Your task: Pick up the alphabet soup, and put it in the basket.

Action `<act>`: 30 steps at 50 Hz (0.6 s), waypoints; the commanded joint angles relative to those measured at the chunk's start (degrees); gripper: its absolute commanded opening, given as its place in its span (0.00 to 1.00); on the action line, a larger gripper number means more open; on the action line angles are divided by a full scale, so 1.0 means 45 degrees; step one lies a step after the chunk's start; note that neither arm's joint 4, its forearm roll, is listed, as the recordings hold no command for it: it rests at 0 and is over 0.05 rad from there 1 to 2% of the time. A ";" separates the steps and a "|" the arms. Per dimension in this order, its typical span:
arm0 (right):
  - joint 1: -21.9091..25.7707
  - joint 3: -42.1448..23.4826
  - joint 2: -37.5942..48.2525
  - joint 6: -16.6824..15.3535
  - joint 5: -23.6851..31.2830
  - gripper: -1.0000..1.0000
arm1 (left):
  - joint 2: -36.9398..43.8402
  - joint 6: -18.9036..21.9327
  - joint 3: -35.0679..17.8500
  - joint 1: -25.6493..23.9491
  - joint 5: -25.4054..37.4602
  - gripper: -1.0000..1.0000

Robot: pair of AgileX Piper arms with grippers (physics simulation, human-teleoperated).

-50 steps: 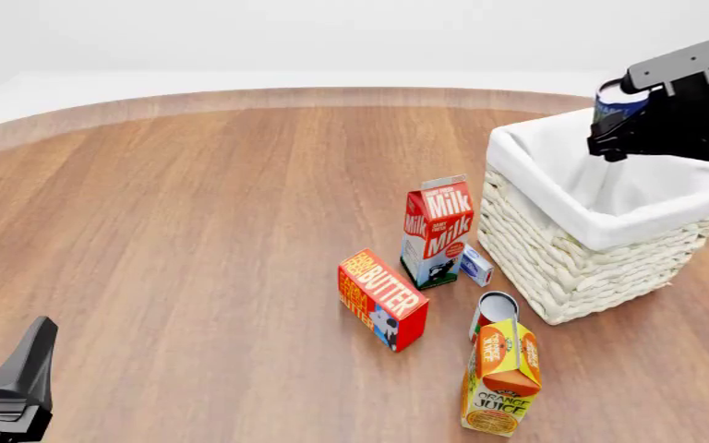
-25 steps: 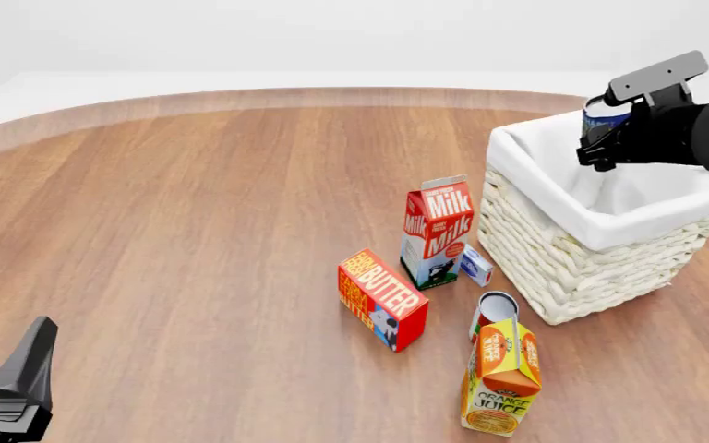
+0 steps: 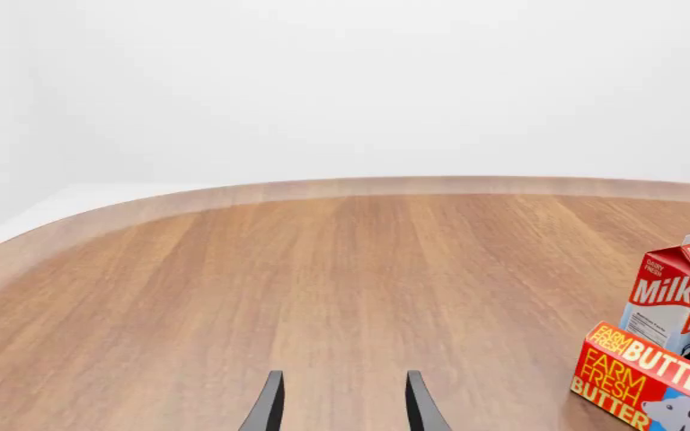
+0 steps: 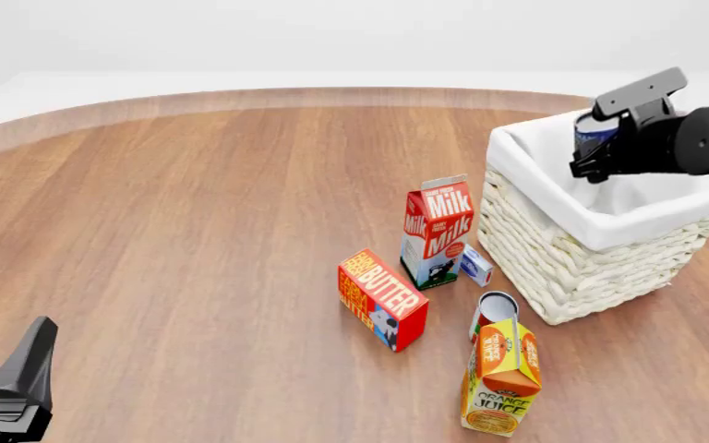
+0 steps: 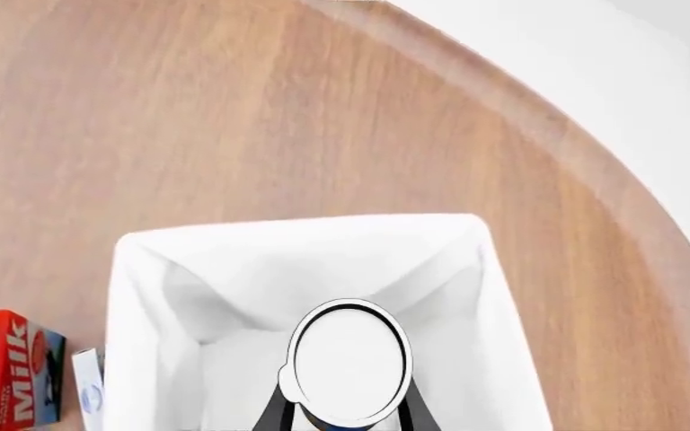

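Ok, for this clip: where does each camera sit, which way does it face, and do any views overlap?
Front: fixed above and behind the arms, looking down the table; shows the right gripper holding the alphabet soup over the basket.
Left wrist: low, facing along the tabletop; open left gripper fingertips show.
Right wrist: straight down into the basket; the can's top between its fingers.
Shared: milk carton appears in all three.

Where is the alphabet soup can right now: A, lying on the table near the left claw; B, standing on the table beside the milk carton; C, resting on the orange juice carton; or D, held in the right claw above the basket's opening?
D: the right claw grips the alphabet soup over the open basket.
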 commanded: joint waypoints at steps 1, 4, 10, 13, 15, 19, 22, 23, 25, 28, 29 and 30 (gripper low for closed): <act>-0.0065 -0.0035 0.0193 0.0093 -0.0076 0.00 | 0.0000 0.0000 0.0000 0.0000 0.0000 1.00; -0.0093 -0.0013 0.0210 0.0106 -0.0104 0.00 | 0.0000 0.0000 0.0000 0.0000 0.0000 1.00; -0.0165 0.0182 0.0258 0.0005 -0.0171 0.00 | 0.0000 0.0000 0.0000 0.0000 0.0000 1.00; -0.0168 0.0219 0.0246 0.0033 -0.0197 0.00 | 0.0000 0.0000 0.0000 0.0000 0.0000 1.00; -0.0201 0.0308 0.0288 -0.0046 -0.0229 0.00 | 0.0000 0.0000 0.0000 0.0000 0.0000 1.00; -0.0249 0.0250 0.0332 -0.0063 -0.0177 0.00 | 0.0000 0.0000 0.0000 0.0000 0.0000 1.00; -0.0244 0.0232 0.0376 -0.0062 -0.0151 0.00 | 0.0000 0.0000 0.0000 0.0000 0.0000 1.00; -0.0226 0.0262 0.0427 -0.0088 -0.0129 0.00 | 0.0000 0.0000 0.0000 0.0000 0.0000 1.00; -0.0327 0.0267 0.0464 -0.0215 -0.0192 0.00 | 0.0000 0.0000 0.0000 0.0000 0.0000 1.00; -0.0314 0.0296 0.0455 -0.0213 -0.0197 0.00 | 0.0000 0.0000 0.0000 0.0000 0.0000 1.00; -0.0344 0.0302 0.0459 -0.0230 -0.0214 0.00 | 0.0000 0.0000 0.0000 0.0000 0.0000 1.00; -0.0395 0.0327 0.0479 -0.0288 -0.0231 0.00 | 0.0000 0.0000 0.0000 0.0000 0.0000 1.00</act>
